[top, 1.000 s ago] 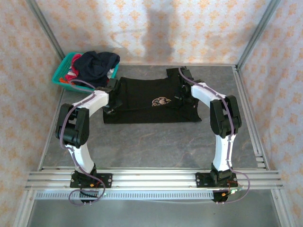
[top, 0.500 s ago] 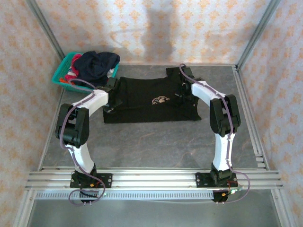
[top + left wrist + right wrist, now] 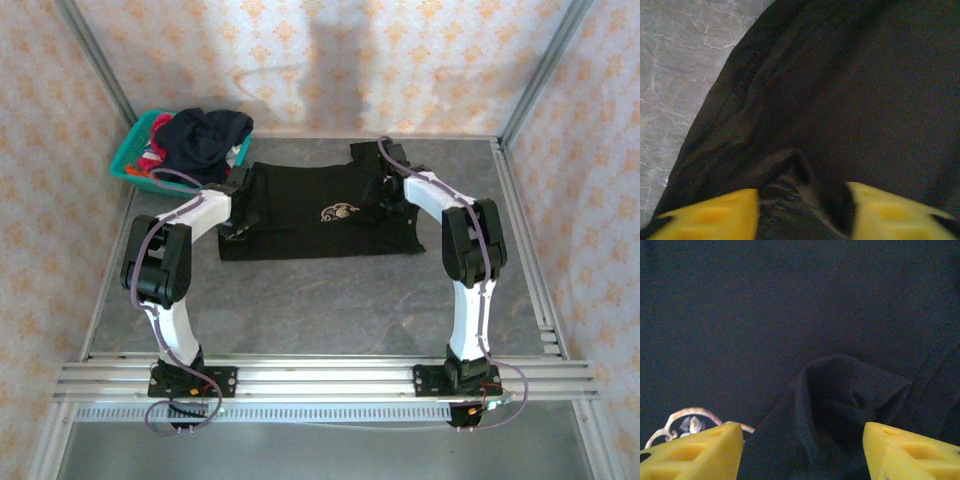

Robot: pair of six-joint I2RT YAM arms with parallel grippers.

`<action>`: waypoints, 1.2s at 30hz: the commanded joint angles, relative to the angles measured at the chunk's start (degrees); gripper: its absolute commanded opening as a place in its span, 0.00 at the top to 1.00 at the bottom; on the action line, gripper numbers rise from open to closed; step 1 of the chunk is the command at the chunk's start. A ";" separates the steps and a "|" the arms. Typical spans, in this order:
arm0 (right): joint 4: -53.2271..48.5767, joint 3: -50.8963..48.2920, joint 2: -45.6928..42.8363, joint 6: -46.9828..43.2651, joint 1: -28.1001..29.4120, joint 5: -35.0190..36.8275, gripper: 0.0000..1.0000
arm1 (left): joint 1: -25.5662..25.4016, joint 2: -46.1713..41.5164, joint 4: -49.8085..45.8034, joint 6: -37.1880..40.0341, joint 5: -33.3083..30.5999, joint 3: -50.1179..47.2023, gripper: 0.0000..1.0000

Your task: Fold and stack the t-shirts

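A black t-shirt with a tan emblem lies flat at the table's far middle, its sides folded in. My left gripper hovers low over its left edge and my right gripper over its right side. In the left wrist view the yellow fingers stand apart around a loose pucker of black cloth, so the left gripper is open. The right gripper is open too, with a raised fold between its fingers. Part of the emblem shows by its left finger.
A teal basket stands at the far left corner, heaped with a dark navy shirt and a bit of red-pink cloth. Metal frame posts and patterned walls ring the grey table.
Both grippers have opened and let go of the black shirt's cloth, leaving small puckers between the fingers. The arms have barely moved.
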 commanded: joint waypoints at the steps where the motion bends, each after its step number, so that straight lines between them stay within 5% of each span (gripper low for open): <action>1: 1.93 -3.08 -7.13 -0.65 -0.41 0.57 0.34 | 0.57 -4.37 0.24 0.05 -0.10 -0.27 0.30; 4: 2.63 -5.64 -9.69 -0.67 -0.43 1.26 0.34 | 0.55 -7.78 -0.54 0.68 -0.75 -0.61 0.15; 7: 3.26 -7.18 -9.74 -0.28 -0.47 -0.34 0.44 | -0.18 -10.75 -1.51 1.22 -1.89 -0.70 0.08; 12: 7.93 -11.12 -8.22 4.05 -0.28 -7.80 0.51 | -3.38 -11.12 -0.23 -0.50 1.26 -1.08 0.10; 19: 10.14 -12.48 -5.82 5.87 0.21 -10.62 0.50 | -6.64 -6.84 4.11 -3.44 4.42 -2.97 0.13; 36: 8.24 2.31 4.38 6.03 -0.53 -15.58 0.52 | -6.62 -6.28 4.97 -3.43 3.95 -6.18 0.14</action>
